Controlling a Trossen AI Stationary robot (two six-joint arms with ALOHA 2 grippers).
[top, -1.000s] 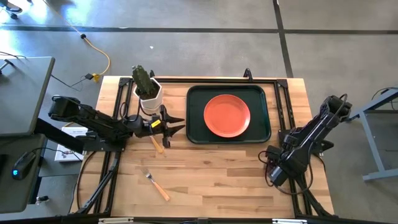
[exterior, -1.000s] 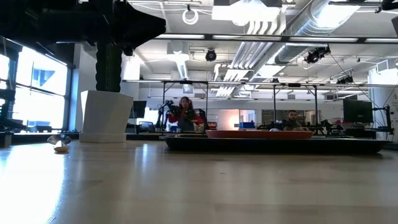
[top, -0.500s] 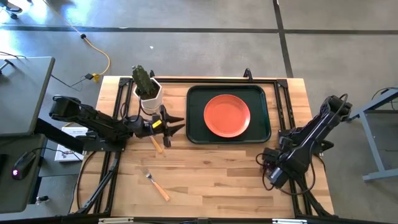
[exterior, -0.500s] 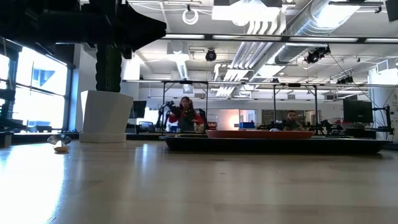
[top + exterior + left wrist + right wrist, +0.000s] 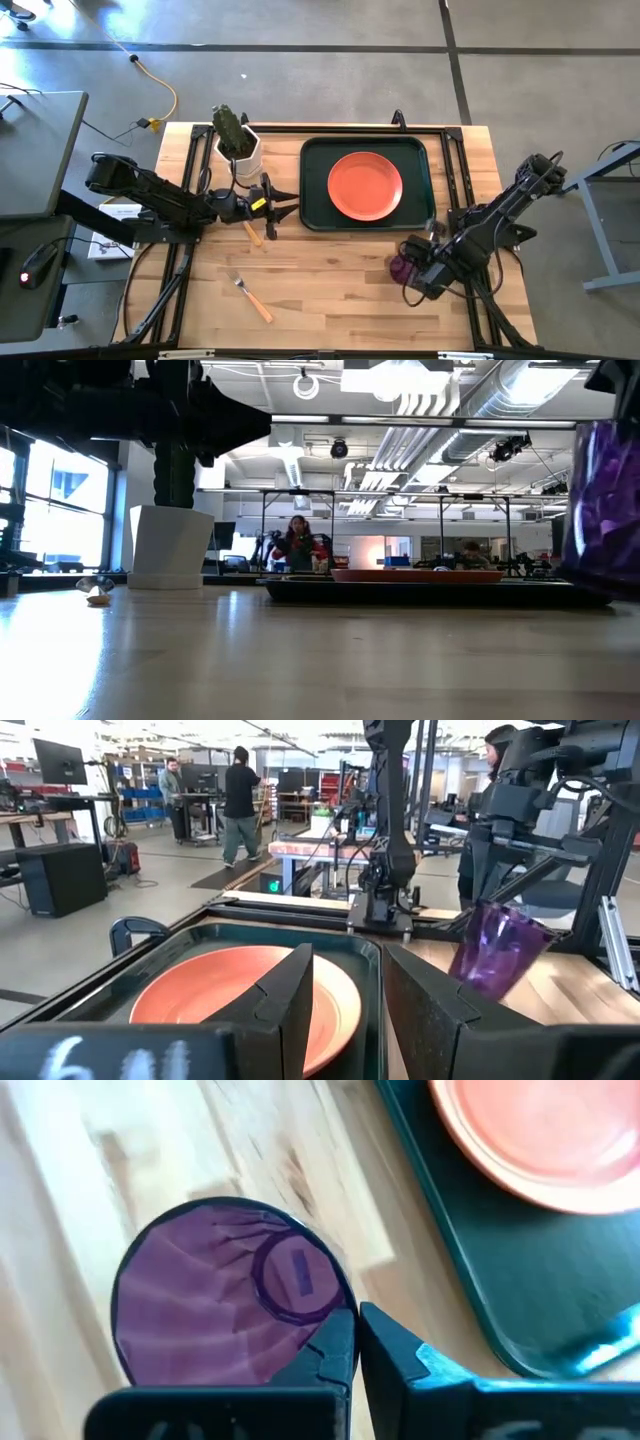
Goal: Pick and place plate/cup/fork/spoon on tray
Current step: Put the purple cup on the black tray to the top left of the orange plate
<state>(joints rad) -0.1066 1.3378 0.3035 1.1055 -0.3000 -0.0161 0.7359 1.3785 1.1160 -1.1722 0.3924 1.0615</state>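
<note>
The orange-red plate (image 5: 365, 185) lies flat in the dark green tray (image 5: 315, 215) at the table's far middle. The purple cup (image 5: 401, 268) is right of centre, tilted, with my right gripper (image 5: 410, 272) shut on it; the left wrist view shows the cup (image 5: 497, 952) leaning. My left gripper (image 5: 296, 202) hovers open just left of the tray, with nothing between its fingers (image 5: 290, 990). The spoon's orange handle (image 5: 251, 232) lies on the table under that gripper. The fork (image 5: 250, 297) lies flat near the front edge. My right gripper holds the cup by its wall at the rim (image 5: 345, 1312), on the side toward the arm. One finger (image 5: 330, 1350) is inside the cup, the other (image 5: 400, 1355) outside. The fingers come from the table's right, slanting down. The cup sits tilted; I cannot tell whether its base is off the table.
A white pot with a green cactus (image 5: 238, 145) stands at the far left, close behind my left gripper. Bare wood lies between the fork and the cup. People and benches show in the room beyond the table (image 5: 298, 540).
My right gripper has moved toward the table's left edge. The purple cup, hidden under the arm before, now shows tilted at its fingertips and fills the right edge of the low view.
</note>
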